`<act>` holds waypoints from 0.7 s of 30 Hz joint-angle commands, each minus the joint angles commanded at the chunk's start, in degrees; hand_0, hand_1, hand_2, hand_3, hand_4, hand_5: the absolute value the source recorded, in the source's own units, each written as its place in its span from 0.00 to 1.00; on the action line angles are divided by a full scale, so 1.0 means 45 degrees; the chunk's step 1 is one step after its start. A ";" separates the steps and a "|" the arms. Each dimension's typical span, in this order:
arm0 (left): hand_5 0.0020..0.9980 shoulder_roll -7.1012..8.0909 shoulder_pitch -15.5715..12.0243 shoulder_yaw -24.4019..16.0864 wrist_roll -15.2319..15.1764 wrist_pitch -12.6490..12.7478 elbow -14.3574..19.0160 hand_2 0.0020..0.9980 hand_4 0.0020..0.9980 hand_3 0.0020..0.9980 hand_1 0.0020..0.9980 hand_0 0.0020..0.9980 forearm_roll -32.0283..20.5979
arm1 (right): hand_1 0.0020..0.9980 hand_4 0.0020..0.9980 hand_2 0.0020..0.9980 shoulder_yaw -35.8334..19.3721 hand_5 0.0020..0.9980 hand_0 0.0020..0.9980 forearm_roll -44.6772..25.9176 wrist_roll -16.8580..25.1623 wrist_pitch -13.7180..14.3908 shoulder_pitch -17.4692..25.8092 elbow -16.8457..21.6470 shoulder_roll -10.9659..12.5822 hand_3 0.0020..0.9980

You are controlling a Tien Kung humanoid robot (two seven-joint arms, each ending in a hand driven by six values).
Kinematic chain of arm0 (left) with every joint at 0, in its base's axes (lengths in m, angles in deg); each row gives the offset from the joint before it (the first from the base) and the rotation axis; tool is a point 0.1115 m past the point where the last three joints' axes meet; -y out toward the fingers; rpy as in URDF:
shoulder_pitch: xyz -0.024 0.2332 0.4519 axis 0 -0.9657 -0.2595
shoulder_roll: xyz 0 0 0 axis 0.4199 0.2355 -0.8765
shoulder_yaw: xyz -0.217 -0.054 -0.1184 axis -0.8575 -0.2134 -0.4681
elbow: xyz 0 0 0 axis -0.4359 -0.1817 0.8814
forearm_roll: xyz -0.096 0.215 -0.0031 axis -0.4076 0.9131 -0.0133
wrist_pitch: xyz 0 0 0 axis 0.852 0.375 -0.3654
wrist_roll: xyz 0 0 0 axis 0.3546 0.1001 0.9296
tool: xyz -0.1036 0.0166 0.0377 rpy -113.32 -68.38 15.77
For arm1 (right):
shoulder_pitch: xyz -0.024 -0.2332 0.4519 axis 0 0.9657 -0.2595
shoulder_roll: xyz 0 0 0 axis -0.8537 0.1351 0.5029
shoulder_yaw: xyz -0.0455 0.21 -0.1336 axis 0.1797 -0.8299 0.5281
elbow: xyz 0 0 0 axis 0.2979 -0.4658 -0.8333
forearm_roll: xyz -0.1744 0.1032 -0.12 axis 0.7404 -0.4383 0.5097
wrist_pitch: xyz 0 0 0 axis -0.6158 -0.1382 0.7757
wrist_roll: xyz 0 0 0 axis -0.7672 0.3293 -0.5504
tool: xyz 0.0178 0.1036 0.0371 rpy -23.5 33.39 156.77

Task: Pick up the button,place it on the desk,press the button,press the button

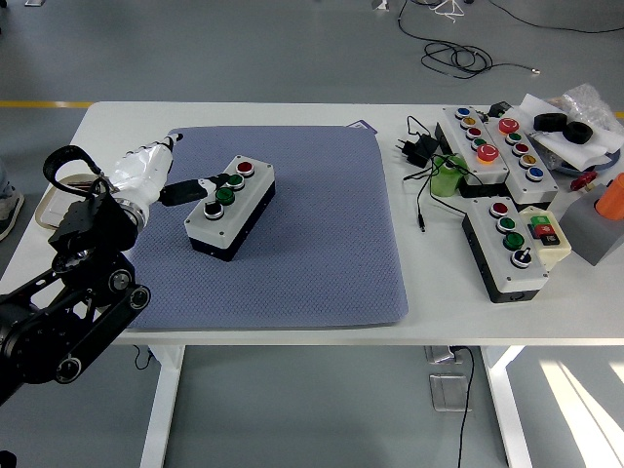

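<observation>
- Head view: the left arm (68, 302) comes in from the lower left, and its hand (146, 175) is over the left edge of a blue-grey mat (322, 253) on the white table (244, 115).
- Hand wears a white cover; dark fingers (190, 189) stretch out to the right toward the button box (230, 207) and hold nothing. One fingertip lies at the box's left top edge, by a green button (225, 196); whether it presses down I cannot tell.
- Button box sits on the mat, left of its middle, turned at a slant. Its grey top carries a red button (244, 169) at the far end, two green ones in the middle and a black-and-white knob (212, 209) nearest.
- Right hand does not show.
- Right of the mat, on the bare table, lie more button boxes: a long one (492, 143) with two rows of coloured buttons, and a light-grey-topped one (505, 244) with a red, two green and a knob.
- A black plug with cable (421, 148) and a green roll (448, 177) lie between the mat and those boxes.
- An orange thing (612, 195) sits at the right edge.
</observation>
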 joint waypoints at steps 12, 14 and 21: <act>0.83 -0.0866 0.0587 0.0576 0.0000 0.0151 -0.1201 1.00 1.00 1.00 1.00 0.92 -0.0542 | 0.80 0.41 0.82 0.0042 0.48 0.79 -0.0057 0.0041 -0.0004 -0.0118 0.0000 0.0015 0.75; 0.83 -0.0965 0.0747 0.0719 0.0000 0.0107 -0.1484 1.00 1.00 1.00 1.00 0.92 -0.0660 | 0.80 0.41 0.82 0.0040 0.48 0.79 -0.0049 0.0047 -0.0002 -0.0140 0.0000 0.0020 0.75; 0.76 -0.1103 0.1261 0.1330 0.0000 -0.0005 -0.2523 1.00 1.00 1.00 1.00 0.83 -0.1245 | 0.80 0.41 0.82 0.0001 0.48 0.79 -0.0021 0.0053 0.0010 -0.0185 0.0000 0.0047 0.75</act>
